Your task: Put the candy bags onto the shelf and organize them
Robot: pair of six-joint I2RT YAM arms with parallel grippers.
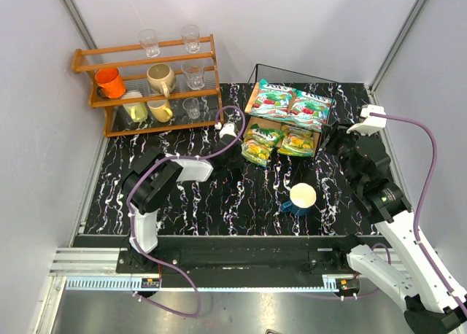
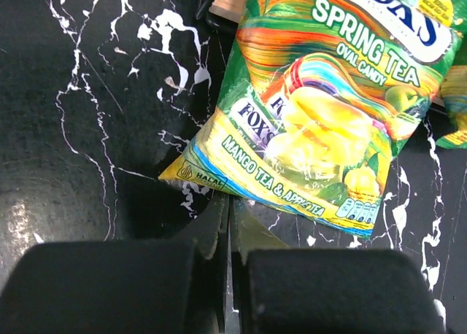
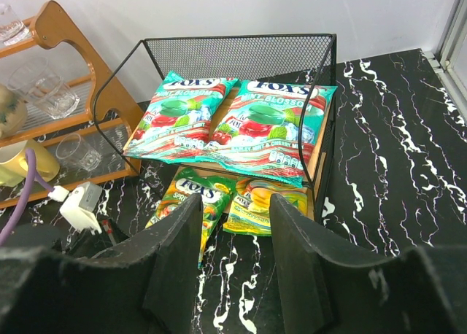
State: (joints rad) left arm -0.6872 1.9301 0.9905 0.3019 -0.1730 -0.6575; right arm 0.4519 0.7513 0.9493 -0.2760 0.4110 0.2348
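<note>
The shelf (image 1: 326, 81) stands at the back right. Two teal-green candy bags (image 1: 271, 97) (image 1: 310, 109) lie side by side on its top board. Two yellow-green candy bags lie at the lower board: the right one (image 1: 299, 140) mostly on it, the left one (image 1: 261, 144) tilted and sticking out onto the table. My left gripper (image 2: 230, 206) is shut, its tips at the near edge of the left yellow-green bag (image 2: 321, 108). My right gripper (image 3: 235, 232) is open and empty, in front of the shelf (image 3: 241, 49), above the table.
An orange-brown rack (image 1: 146, 86) with mugs and glasses stands at the back left. A white-and-blue cup (image 1: 300, 197) stands on the black marble table near the right arm. White walls close in the back and both sides.
</note>
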